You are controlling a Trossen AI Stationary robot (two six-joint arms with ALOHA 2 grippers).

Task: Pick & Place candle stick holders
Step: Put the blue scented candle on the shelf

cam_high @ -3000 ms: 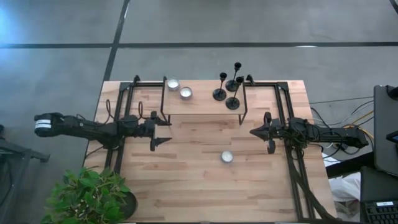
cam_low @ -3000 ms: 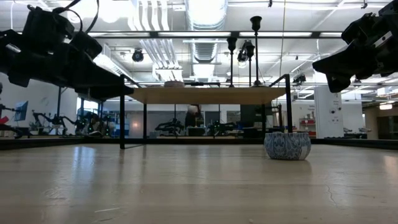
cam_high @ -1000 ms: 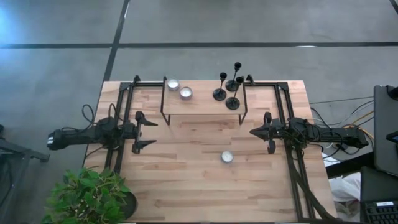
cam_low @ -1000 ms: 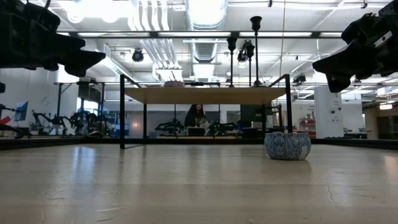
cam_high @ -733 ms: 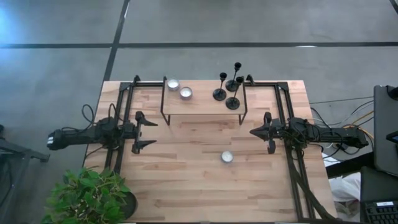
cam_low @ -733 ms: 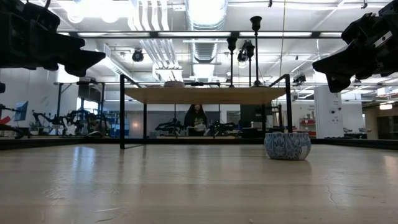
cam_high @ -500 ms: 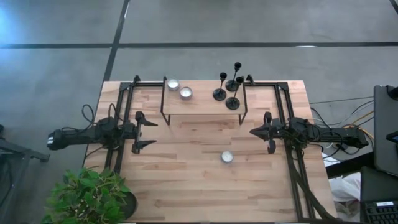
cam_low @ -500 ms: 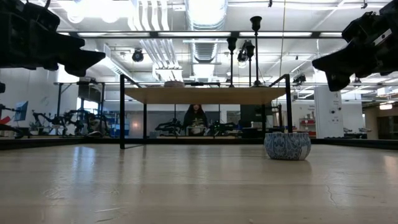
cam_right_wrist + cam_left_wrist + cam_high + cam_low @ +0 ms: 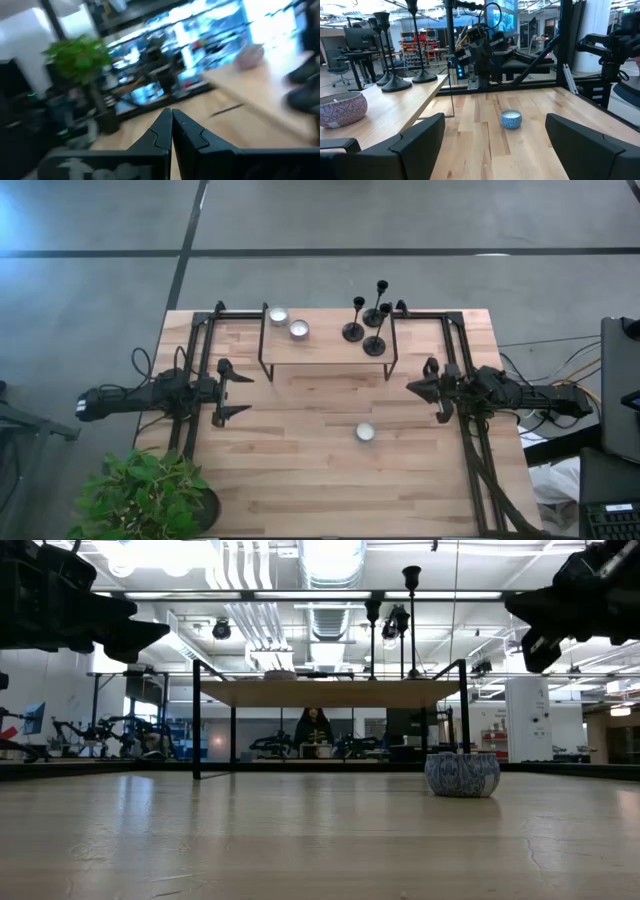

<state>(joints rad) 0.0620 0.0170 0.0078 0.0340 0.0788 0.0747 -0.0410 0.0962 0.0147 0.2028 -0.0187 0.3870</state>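
Three black candle stick holders [image 9: 353, 330] [image 9: 376, 315] [image 9: 374, 345] stand on their round bases at the right end of a raised wooden shelf [image 9: 325, 350] at the table's far side. The low view shows their cups [image 9: 410, 580] above the shelf, and the left wrist view shows their bases [image 9: 395, 84]. My left gripper [image 9: 238, 393] [image 9: 493, 122] hovers open over the table's left part, pointing level toward the right. My right gripper [image 9: 412, 389] [image 9: 171, 120] hovers shut over the right part, pointing left. Neither is near the holders.
Two small candle pots [image 9: 278, 314] [image 9: 298, 329] sit on the shelf's left end. A blue-white candle pot [image 9: 365, 432] [image 9: 462, 774] [image 9: 511, 119] stands on the table between the arms. Black frames [image 9: 200, 360] flank the table. A potted plant [image 9: 150, 495] is at the near left corner.
My right gripper has risen slightly and tipped its fingertips upward with a small roll, staying shut. Nothing on the table or shelf has moved.
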